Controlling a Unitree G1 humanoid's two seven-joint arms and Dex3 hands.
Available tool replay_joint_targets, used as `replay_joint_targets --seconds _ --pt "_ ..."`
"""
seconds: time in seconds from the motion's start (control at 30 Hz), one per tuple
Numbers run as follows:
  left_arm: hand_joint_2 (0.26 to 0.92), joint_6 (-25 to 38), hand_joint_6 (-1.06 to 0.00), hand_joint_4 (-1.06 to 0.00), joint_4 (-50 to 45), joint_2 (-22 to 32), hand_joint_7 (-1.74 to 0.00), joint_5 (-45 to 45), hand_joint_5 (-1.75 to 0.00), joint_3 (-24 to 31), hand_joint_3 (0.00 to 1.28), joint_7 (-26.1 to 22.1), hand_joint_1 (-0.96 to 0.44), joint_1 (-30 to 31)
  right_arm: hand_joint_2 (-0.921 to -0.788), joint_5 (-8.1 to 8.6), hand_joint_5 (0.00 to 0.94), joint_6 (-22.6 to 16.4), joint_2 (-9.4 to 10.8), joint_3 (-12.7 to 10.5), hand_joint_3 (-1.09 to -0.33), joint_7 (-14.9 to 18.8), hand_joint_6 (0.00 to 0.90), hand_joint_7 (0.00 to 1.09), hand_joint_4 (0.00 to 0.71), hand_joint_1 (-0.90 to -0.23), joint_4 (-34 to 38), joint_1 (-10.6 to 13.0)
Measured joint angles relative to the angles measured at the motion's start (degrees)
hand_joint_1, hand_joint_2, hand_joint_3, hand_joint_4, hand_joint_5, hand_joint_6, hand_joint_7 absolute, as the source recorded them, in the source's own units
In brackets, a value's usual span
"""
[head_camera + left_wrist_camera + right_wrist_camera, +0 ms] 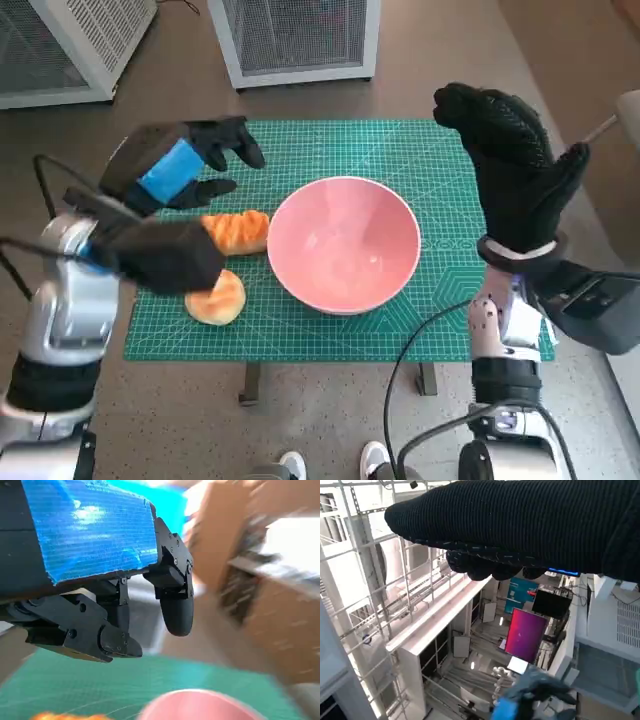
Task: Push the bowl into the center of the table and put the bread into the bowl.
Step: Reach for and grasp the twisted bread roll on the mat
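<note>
Bowl (343, 243) sits approx mid-surface on green mat (300, 340), empty. Two bread pcs just beside its rim: one (238, 231) under left hand (185, 165), other (217, 298) nearer the robot. Left hand hovers, fingers apart, holding nothing; right hand (515, 165) raised, spread, also empty. Risk: left descent clips rim, shoving bowl off-centre; soft bread may slip or squash.

**No readable text in any view**

The green cutting mat (300, 330) on the tabletop carries a printed grid of pale lines, with faint marks along its edge near the right hand (515, 165), too small to read. The blue tape on the left hand (180, 165) is blank.
</note>
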Motion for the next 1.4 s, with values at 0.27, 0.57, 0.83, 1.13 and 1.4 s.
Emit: replay_joint_targets --seconds 0.27,0.57,0.83,1.13,1.4 --pt "0.913 -1.4 -0.68 -0.70 -5.7 0.0 -1.04 -1.4 -1.22 0.0 0.05 -2.8 0.00 0.3 -0.921 0.88 0.008 1.3 0.1 0.2 -0.570 0.5 0.059 0.59 0.300 -0.583 -0.8 0.8" --pt "0.666 13.5 -0.12 -0.08 -9.8 0.0 -0.45 -1.8 -0.19 0.6 0.10 -9.2 -0.07 1.3 -0.921 1.35 0.007 2.1 -0.1 0.0 -0.564 0.5 0.060 0.59 0.302 -0.589 -2.0 1.3" --pt "0.650 29.7 -0.11 0.00 -15.7 0.6 -0.21 4.4 -0.01 -2.1 0.05 -14.2 -0.18 1.5 -0.921 1.32 0.006 2.2 -0.1 0.0 -0.562 0.5 0.060 0.59 0.302 -0.588 -2.3 1.6" --pt "0.656 33.2 -0.11 0.00 -17.1 0.6 -0.17 5.3 0.00 -3.5 0.05 -15.5 -0.18 1.5 -0.921 1.24 0.005 2.2 0.0 0.1 -0.564 0.5 0.058 0.59 0.301 -0.589 -2.1 1.6" --pt "0.661 34.6 -0.10 0.00 -15.5 0.6 -0.15 6.1 0.00 -5.4 0.04 -15.8 -0.17 1.5 -0.921 1.18 0.004 2.2 0.0 0.2 -0.565 0.5 0.056 0.60 0.302 -0.598 -1.7 1.6"
